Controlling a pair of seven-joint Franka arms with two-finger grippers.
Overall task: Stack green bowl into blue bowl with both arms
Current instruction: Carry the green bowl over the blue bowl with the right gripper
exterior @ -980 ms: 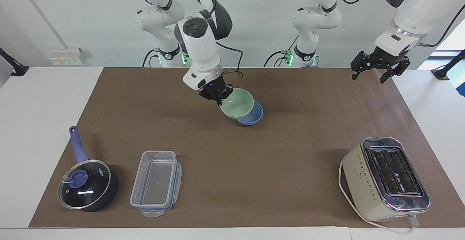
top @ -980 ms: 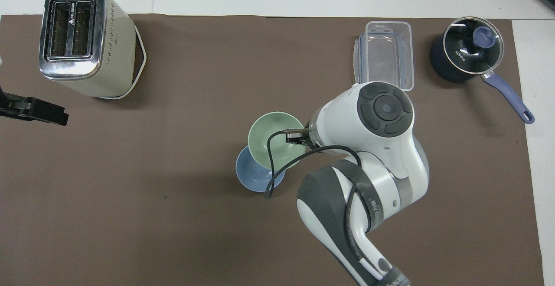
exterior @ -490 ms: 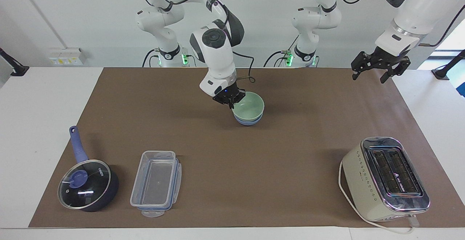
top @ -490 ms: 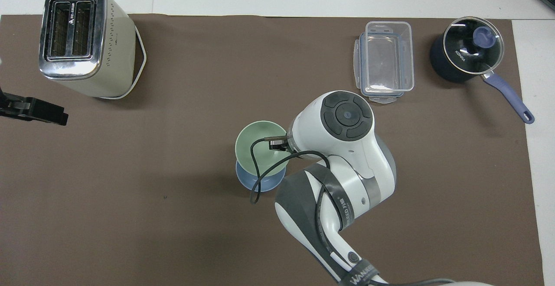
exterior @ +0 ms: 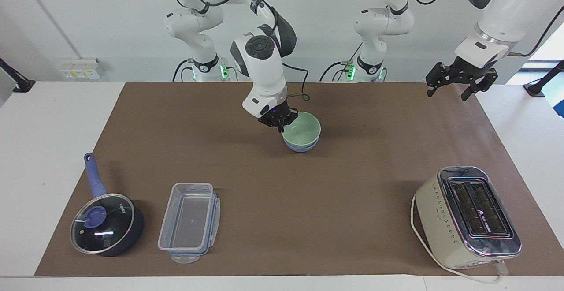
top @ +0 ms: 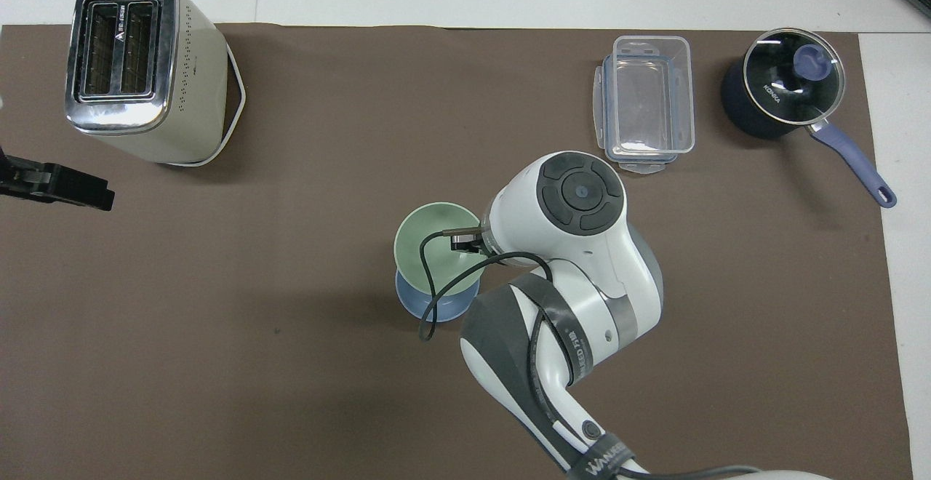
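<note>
I'm running this from a robotics lab, not a real kitchen: two white arms bolted at a white bench, a brown mat (exterior: 282, 203) spread as the work surface, bare white walls, a socket strip (exterior: 81, 68). The toaster (exterior: 469, 216), lidded saucepan (exterior: 105, 225) and plastic food container (exterior: 189, 222) sit as spaced-out props.

arms: two, glossy white jointed shells, dark grey joint bands | wrists: silver ring above black gripper | right arm (exterior: 263, 68): round grey button cap, black cable looping from wrist, "WANGEED" lettering on a band | left arm (exterior: 493, 26): black cable | bases: green lights, black collars
</note>
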